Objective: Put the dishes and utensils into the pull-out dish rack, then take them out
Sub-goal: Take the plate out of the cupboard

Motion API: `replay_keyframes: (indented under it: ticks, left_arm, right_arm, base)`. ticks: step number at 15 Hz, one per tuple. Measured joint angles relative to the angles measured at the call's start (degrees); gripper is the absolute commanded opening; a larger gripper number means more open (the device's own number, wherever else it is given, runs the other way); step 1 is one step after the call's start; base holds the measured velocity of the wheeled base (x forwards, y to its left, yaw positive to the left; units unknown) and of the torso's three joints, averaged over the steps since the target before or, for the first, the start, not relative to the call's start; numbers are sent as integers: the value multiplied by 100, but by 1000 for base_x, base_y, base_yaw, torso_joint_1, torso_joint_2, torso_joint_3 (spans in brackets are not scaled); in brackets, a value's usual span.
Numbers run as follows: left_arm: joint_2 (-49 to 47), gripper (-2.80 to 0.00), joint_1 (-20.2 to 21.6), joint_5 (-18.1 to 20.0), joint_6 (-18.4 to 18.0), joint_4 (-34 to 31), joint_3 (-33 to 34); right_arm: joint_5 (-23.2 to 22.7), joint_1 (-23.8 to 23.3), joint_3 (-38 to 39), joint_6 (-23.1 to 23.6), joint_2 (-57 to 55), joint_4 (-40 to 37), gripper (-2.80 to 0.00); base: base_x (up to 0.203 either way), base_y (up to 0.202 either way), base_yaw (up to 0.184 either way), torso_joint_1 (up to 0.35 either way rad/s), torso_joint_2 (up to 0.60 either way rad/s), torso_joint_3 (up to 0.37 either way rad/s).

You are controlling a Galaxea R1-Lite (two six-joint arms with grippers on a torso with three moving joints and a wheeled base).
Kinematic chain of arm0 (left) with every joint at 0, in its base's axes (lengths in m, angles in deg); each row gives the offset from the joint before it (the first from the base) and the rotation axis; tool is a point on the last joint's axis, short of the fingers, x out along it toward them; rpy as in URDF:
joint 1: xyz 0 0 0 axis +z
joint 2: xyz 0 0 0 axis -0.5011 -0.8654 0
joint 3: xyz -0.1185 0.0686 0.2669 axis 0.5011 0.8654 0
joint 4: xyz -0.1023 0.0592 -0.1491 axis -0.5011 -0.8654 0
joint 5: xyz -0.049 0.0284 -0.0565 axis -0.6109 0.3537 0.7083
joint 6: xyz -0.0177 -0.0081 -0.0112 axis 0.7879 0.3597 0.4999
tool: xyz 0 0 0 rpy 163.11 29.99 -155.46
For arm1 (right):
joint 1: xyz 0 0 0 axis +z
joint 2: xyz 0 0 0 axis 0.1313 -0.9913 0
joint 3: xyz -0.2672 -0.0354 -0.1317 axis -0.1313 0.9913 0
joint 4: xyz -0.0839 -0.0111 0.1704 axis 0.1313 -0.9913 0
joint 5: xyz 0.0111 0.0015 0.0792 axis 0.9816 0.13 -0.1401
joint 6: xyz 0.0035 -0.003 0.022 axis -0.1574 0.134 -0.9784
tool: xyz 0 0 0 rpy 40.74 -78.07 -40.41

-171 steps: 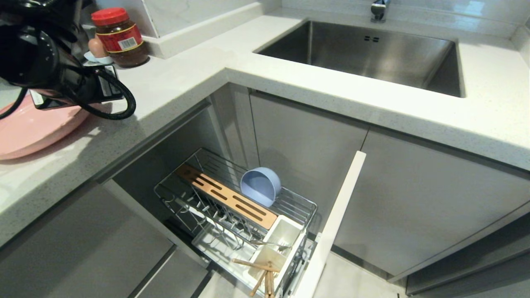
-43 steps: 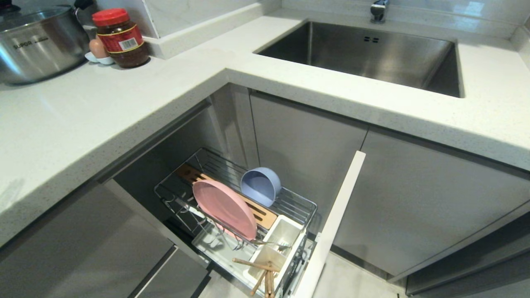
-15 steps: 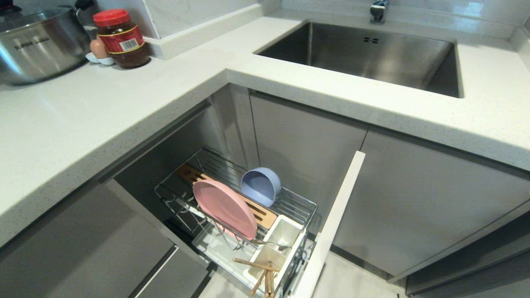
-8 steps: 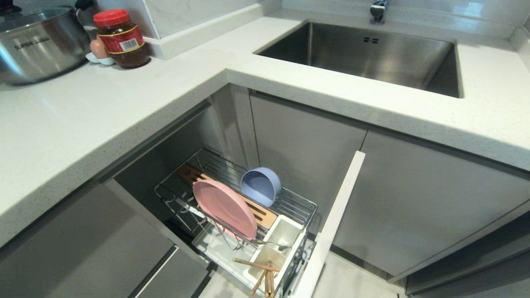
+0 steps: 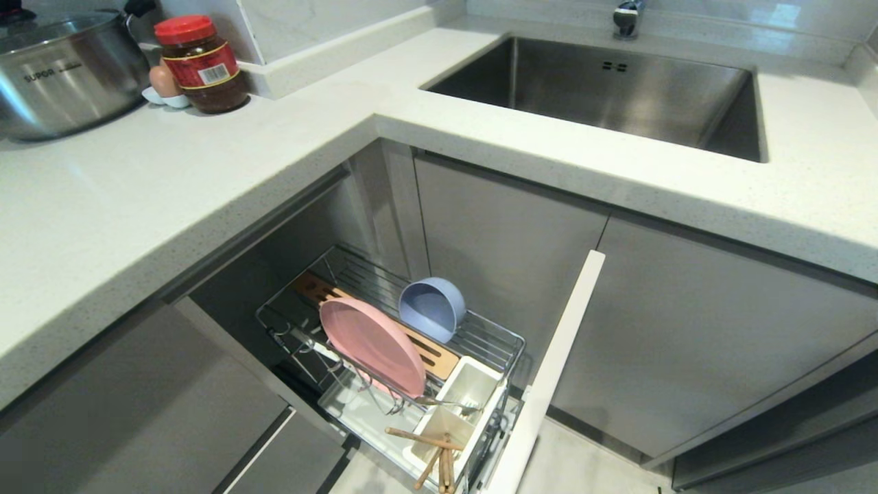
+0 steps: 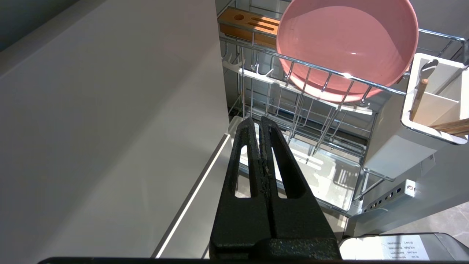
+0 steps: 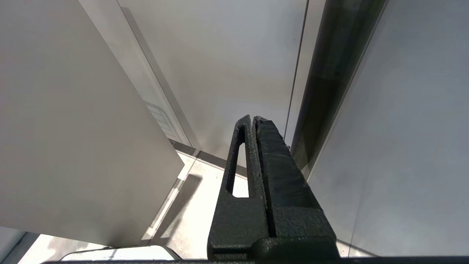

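Your left tool [image 6: 259, 123] and right tool [image 7: 253, 120]: pressed together, empty. Pink plate [image 5: 374, 346] and blue bowl [image 5: 431, 309] sit racked in the dish rack [image 5: 480, 339].

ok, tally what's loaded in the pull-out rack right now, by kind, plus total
Plates: 1, the pink plate
Bowls: 1, the blue bowl
Chopsticks: 4, the wooden chopsticks, in the front utensil cup
Metal utensils: 2, the silver utensils lying across the next cup
Total: 8 items in the dish rack
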Motion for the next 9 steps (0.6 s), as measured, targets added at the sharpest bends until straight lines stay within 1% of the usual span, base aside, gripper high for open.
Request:
replay_keyframes:
  ticks: [9]
  left_arm:
    - [-3, -280, 0, -2, -21, 69, -2]
  right_arm:
    - [2, 0, 0, -1, 2, -2, -280]
  base:
    - [0, 0, 0, 0, 0, 0]
